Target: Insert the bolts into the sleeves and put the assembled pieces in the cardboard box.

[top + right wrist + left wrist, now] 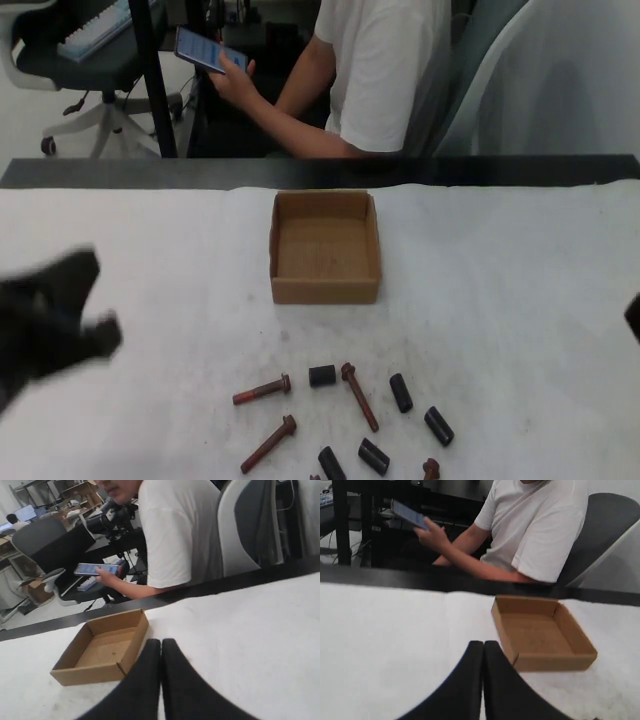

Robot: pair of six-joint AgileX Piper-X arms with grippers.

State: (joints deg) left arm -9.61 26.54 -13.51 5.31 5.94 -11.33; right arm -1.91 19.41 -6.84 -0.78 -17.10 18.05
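Currently, cardboard box (325,292): centre of high view, open top, bare floor showing throughout.
Bolts (262,390): loose on bench (500,300), lower centre, below box.
Sleeves (322,376): scattered among bolts, unassembled.
Left gripper (483,650): fingers pressed together.
Right gripper (161,647): likewise closed.

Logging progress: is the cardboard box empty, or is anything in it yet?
Empty. The box floor is bare; bolts and sleeves lie loose on the bench.

Cardboard box (325,291) sits mid-bench (520,300), and nearer the camera the parts lie scattered: two bolts (262,390) on the left, one sleeve (322,376) just beside a third bolt (359,396), more sleeves (401,392) right of that and in front.
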